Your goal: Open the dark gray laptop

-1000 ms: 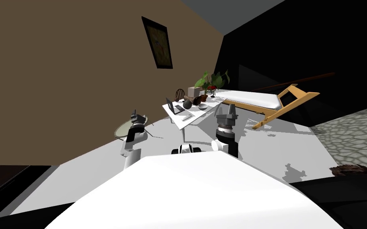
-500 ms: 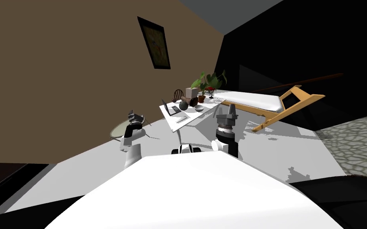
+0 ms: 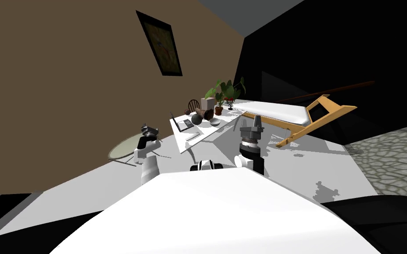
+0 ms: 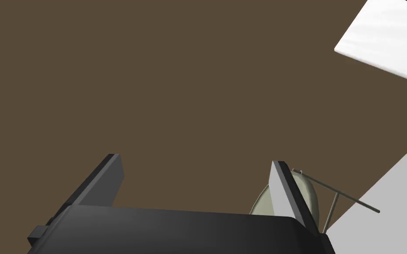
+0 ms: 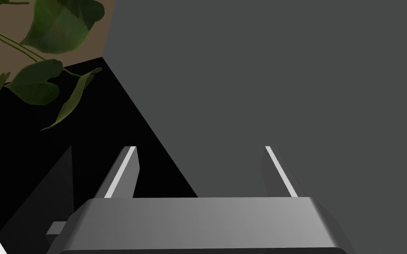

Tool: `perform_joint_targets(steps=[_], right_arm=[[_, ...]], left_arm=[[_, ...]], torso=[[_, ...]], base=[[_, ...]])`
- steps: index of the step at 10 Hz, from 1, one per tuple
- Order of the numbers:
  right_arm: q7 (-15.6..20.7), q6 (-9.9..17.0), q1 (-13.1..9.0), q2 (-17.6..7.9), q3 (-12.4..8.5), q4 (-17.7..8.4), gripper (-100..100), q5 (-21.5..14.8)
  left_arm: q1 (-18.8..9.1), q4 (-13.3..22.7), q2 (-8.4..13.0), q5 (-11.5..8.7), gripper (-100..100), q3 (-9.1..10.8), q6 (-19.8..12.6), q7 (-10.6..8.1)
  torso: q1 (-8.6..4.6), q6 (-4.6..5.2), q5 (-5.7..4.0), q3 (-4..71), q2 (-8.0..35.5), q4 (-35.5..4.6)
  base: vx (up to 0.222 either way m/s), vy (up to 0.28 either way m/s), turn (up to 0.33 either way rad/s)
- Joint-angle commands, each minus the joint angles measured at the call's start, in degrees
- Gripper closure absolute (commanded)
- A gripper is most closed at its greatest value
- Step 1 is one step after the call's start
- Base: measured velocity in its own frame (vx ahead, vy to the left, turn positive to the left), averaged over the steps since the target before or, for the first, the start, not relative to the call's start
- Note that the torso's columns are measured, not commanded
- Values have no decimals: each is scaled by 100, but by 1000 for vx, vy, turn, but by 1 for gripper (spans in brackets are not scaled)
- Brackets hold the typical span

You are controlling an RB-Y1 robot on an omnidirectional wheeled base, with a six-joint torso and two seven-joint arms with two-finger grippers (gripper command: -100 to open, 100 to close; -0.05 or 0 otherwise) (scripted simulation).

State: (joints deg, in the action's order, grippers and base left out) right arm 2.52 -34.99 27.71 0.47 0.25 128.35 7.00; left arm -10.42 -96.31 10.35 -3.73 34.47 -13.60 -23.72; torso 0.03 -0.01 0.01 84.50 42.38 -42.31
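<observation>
Laptop [image 3: 181,124], lid seemingly up, sits on the tabletop [image 3: 188,142] well ahead, nearer my left fingers [image 4: 283,194] than my right fingers [image 5: 123,172]; both pairs wide open, empty, so I'd drive closer first.

No text, label, brand, number or sign can be read anywhere. The framed picture [image 3: 160,44] on the brown wall [image 3: 65,88], in the upper left-centre of the head view, carries a yellowish image with a reddish mark, but no letters can be made out on it. The dark laptop [image 3: 182,124] on the white table [image 3: 184,143], near the middle of the frame, is too small for any marking on its screen or keys to be told.
</observation>
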Motion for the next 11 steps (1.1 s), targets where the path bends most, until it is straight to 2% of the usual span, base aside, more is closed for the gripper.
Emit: perform_joint_targets(steps=[1,7,10,11], right_arm=[[0,0,0,0,0,0,0,0],[0,0,0,0,0,0,0,0],[0,0,-1,-2,-2,0,0,0],[0,0,-1,-2,-2,0,0,0]], left_arm=[[-313,249,-16,105,-100,237,-250,-123],[-871,664,6,296,-100,696,-697,-345],[-856,652,30,296,-100,731,-714,-349],[-855,648,33,297,100,733,-711,-348]], torso=[[-12,1,-4,4,-7,2],[-3,0,-1,2,-3,1],[12,25,5,13,-18,8],[22,15,10,6,-9,5]], base=[[133,-206,-68],[110,-164,-48],[57,-73,9],[2,-6,-1]])
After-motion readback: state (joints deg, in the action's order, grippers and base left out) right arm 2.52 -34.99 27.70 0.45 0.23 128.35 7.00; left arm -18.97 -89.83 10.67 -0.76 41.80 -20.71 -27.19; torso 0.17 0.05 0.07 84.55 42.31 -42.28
